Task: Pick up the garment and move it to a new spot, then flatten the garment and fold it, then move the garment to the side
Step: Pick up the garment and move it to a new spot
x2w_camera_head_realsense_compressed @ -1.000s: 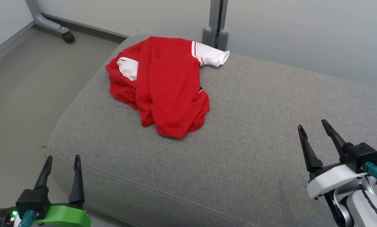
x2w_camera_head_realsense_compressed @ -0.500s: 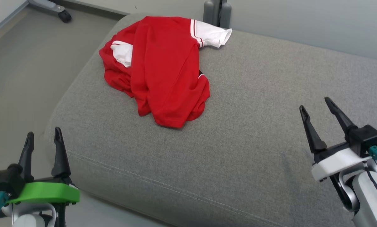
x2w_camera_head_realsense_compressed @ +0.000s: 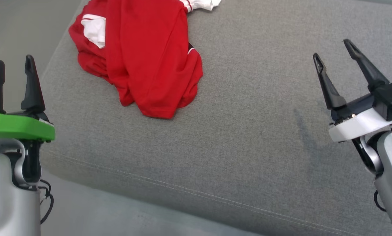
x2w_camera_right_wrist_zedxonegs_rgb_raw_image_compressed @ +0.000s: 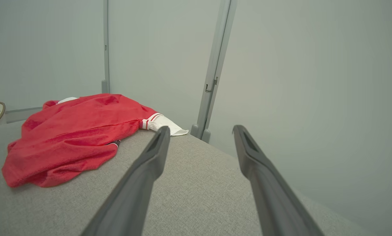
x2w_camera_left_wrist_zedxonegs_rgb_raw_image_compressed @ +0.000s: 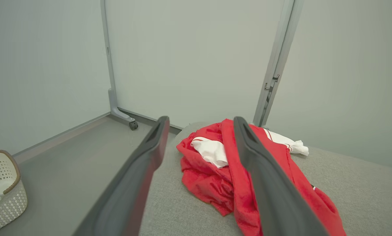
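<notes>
Plainly, the red garment [x2w_camera_head_realsense_compressed: 143,55] (white sleeves with red stripes are showing at two of its edges) is lying crumpled in a heap on the grey cushion [x2w_camera_head_realsense_compressed: 255,131], toward its far left corner. The left jaws are hovering by the cushion's left edge, parted and empty, pointing toward the heap without touching it. The right jaws are hanging over the cushion's right part, spread just as wide and gripping nothing, with bare fabric between them and the garment. A white perforated basket [x2w_camera_left_wrist_zedxonegs_rgb_raw_image_compressed: 4,183] is sitting on the floor [x2w_camera_left_wrist_zedxonegs_rgb_raw_image_compressed: 78,157].
</notes>
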Controlling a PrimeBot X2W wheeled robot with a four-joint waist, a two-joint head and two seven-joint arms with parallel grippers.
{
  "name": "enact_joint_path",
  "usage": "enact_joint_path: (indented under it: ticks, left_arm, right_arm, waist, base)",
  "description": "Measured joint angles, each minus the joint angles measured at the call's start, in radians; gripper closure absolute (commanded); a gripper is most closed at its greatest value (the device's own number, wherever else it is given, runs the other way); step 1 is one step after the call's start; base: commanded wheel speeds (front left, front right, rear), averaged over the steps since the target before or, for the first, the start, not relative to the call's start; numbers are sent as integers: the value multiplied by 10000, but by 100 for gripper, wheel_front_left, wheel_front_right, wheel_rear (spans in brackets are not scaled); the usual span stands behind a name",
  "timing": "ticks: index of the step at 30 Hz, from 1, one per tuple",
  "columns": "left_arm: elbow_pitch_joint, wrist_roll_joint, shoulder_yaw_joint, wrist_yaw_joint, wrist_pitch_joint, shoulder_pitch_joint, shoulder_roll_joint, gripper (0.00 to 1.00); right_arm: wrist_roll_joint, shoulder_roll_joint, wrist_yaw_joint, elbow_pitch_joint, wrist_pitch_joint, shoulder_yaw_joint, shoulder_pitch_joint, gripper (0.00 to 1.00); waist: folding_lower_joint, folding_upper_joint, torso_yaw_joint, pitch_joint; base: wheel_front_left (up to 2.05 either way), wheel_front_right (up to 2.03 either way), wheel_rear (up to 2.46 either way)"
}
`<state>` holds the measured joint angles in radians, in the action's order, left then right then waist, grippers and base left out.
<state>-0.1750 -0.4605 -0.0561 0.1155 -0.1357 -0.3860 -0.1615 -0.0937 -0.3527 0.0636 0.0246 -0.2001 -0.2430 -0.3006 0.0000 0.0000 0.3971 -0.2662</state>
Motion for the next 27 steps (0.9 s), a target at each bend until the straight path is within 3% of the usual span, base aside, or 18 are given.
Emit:
enact_joint_path:
  ticks: [13,27]
  left_arm:
    - [-1822,-2163,75,88,2109,-2607,-113,0]
    - [-4067,-2470,4,88,2675,-3521,-153,0]
  right_arm:
    - [431,-600,159,-840,550,19,-1282,0]
    - [506,-771,203,-934,717,44,-1425,0]
  waist:
    - [0,0,-916,-1774]
    - [0,0,-1641,-2916]
  base:
    - [0,0,0]
    - [0,0,0]
